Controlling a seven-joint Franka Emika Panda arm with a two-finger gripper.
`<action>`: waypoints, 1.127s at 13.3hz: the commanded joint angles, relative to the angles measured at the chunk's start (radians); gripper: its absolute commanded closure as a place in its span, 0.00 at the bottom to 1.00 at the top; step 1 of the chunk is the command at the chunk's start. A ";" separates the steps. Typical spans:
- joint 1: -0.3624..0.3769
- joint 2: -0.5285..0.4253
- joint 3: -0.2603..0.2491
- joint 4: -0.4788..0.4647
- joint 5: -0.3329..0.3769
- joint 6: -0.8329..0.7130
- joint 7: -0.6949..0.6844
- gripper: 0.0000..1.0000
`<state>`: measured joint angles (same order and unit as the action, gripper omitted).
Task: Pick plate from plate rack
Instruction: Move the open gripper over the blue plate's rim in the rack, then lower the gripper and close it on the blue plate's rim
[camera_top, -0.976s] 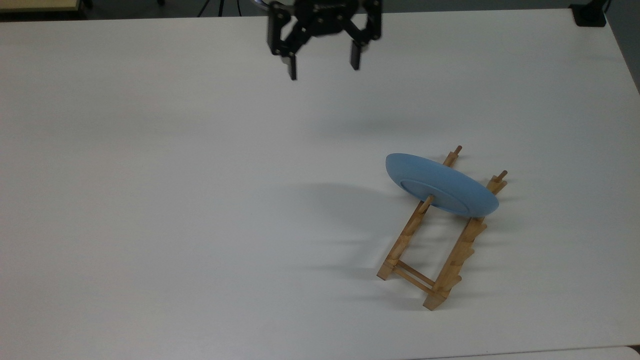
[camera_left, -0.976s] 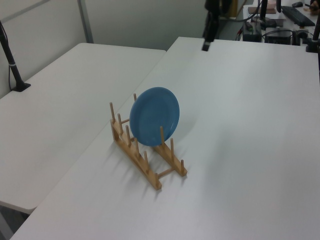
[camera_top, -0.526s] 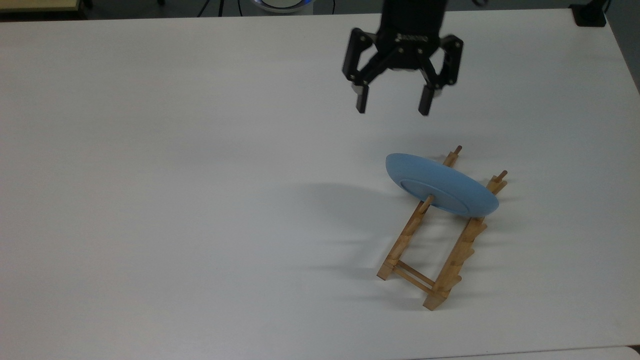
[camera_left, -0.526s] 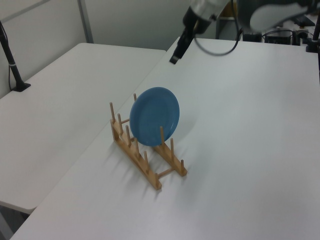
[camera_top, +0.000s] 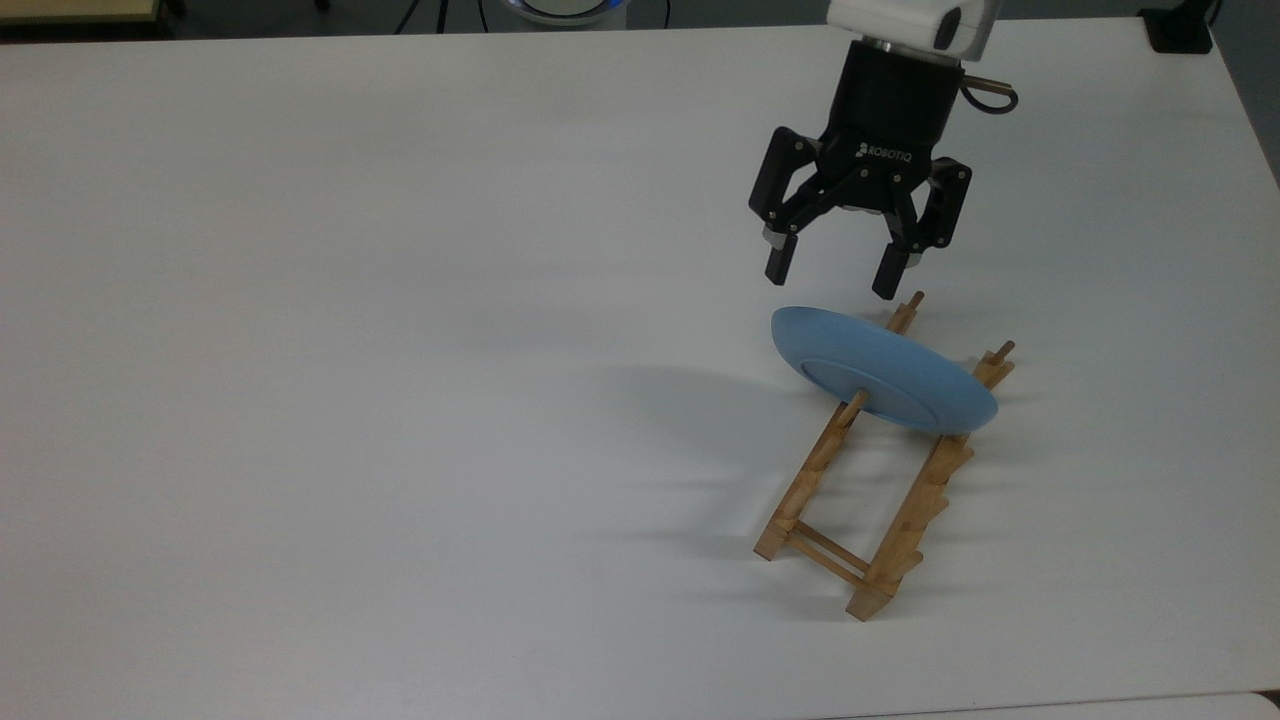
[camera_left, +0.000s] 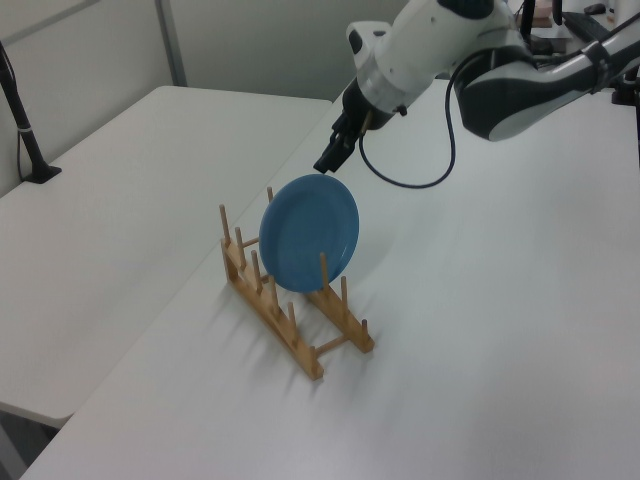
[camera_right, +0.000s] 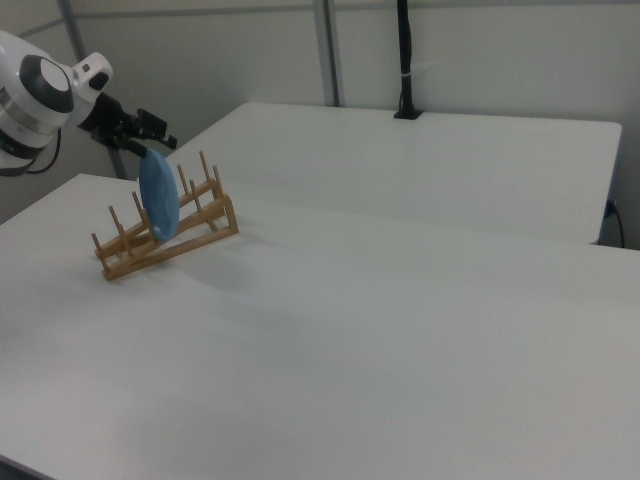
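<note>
The plate is stood on edge in the plate rack, wedged between upright pegs toward the rack's 1 o'clock end in the top view, so its upper rim is left exposed for grasping. The gripper is held just off that rim at the plate's 11 o'clock, jaws spread wide and empty, apparently lined up to straddle the edge. The white table is otherwise bare.
</note>
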<state>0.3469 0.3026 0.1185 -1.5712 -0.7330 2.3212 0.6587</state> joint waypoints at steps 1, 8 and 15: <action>0.004 0.032 0.010 0.014 -0.051 0.023 0.055 0.10; 0.004 0.082 0.012 0.014 -0.138 0.038 0.113 0.26; 0.004 0.090 0.021 0.014 -0.141 0.043 0.116 0.80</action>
<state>0.3470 0.3847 0.1366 -1.5673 -0.8472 2.3423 0.7483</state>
